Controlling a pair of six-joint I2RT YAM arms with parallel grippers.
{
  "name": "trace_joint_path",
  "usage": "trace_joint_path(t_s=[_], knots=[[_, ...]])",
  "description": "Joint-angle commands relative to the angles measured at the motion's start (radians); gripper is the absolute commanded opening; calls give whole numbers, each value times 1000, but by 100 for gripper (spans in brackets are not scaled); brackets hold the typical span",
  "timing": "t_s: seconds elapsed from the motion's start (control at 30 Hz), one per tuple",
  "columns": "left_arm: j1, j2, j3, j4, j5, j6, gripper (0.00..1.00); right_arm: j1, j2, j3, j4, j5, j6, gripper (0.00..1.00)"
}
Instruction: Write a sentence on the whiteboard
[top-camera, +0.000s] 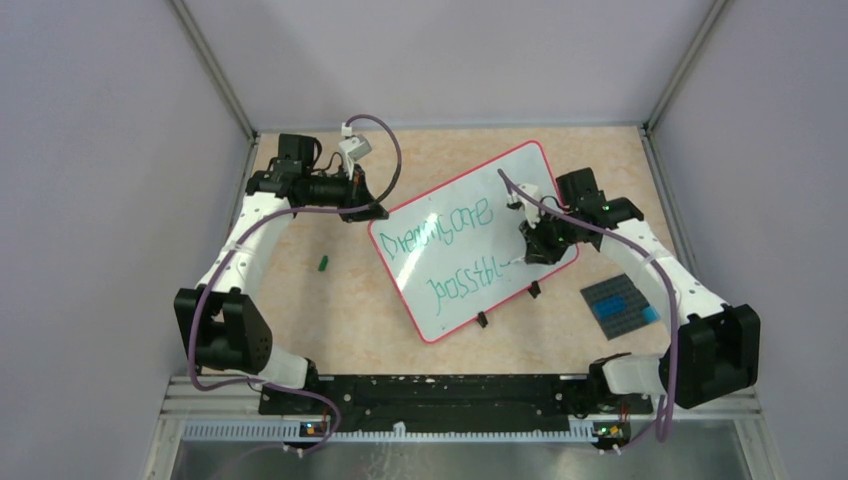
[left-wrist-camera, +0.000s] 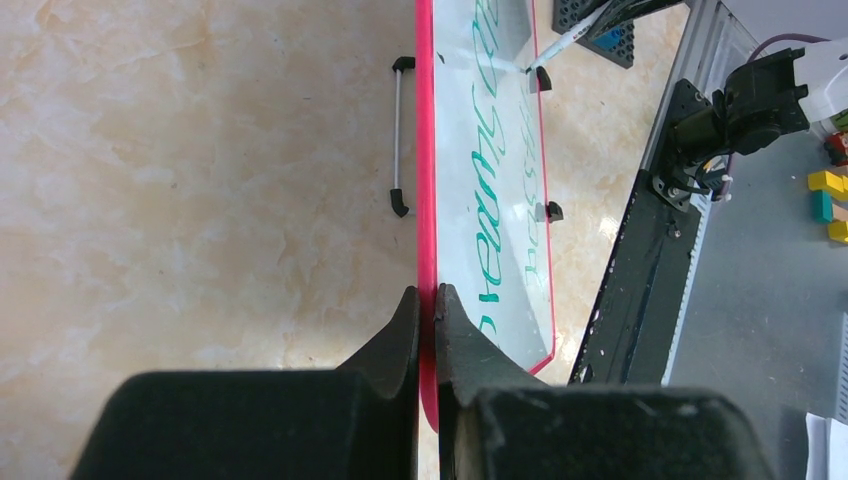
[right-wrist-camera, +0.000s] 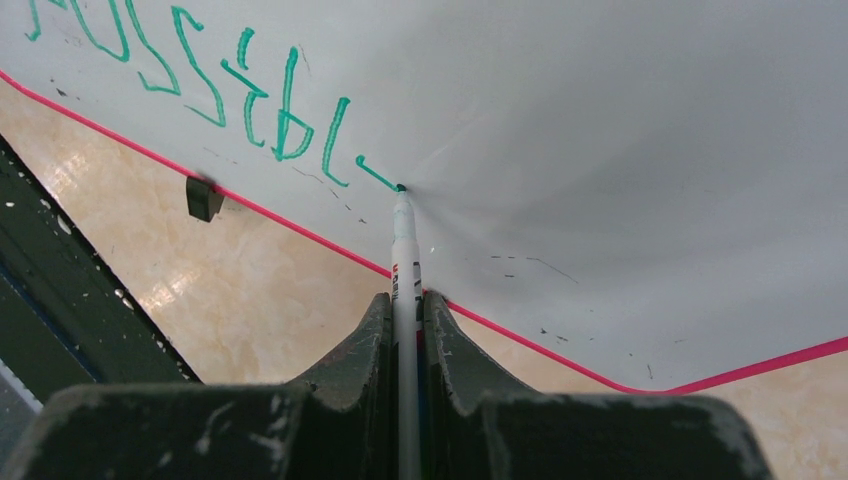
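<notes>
My whiteboard (top-camera: 440, 262) is white with a thin red rim, small black feet (top-camera: 482, 320) and two lines of teal-green handwriting (top-camera: 438, 225), and my marker (right-wrist-camera: 404, 250) has a white barrel with a touch of red and black print and a dark tip inked the same green. My left gripper (left-wrist-camera: 427, 295) and right gripper (right-wrist-camera: 405, 298) are matt black, the right one scuffed pale, on white arms (top-camera: 250, 225) with black joints and purple cables (top-camera: 390, 140). The table (top-camera: 340, 310) is marbled beige, with a small green piece (top-camera: 323, 263) and a dark grey studded plate (top-camera: 615, 300) patched with blue
</notes>
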Motion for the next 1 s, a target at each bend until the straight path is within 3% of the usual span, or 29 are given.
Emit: trace_joint_path(t_s=[0.0,0.37,0.97], knots=[[-27,12,-45,-67,-52,28,0,-12,25,76,61,15,-12,0],[-27,15,-43,-67,-50,30,0,4,38,94,55,-26,3,0],[-27,12,-49,-68,-54,33,0,53,0,-30,72,-11,-4,0]])
